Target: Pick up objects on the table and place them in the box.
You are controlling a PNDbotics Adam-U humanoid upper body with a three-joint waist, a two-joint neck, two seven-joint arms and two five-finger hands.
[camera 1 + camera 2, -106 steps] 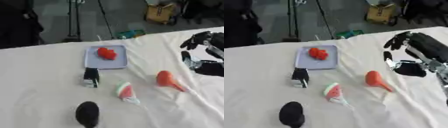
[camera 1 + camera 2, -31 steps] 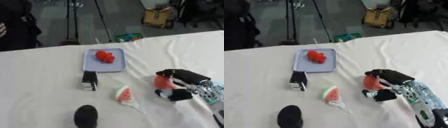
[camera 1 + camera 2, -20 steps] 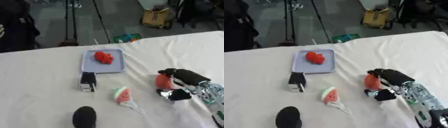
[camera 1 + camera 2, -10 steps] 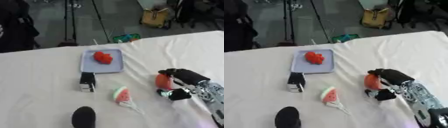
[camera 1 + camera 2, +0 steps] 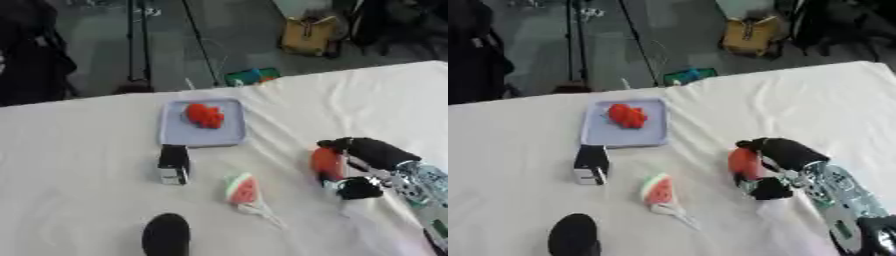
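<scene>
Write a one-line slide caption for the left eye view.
Right hand curled round an orange object on the white table, near a watermelon slice and light blue tray.

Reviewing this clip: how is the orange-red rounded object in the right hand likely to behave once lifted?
The orange-red object looks smooth and bulbous, so it may slip or rotate in the grasp. The right hand has fingers curled over its top and the thumb low beside it, which probably limits rolling. It seems small and likely light. Whether it is stiff or soft cannot be told.
</scene>
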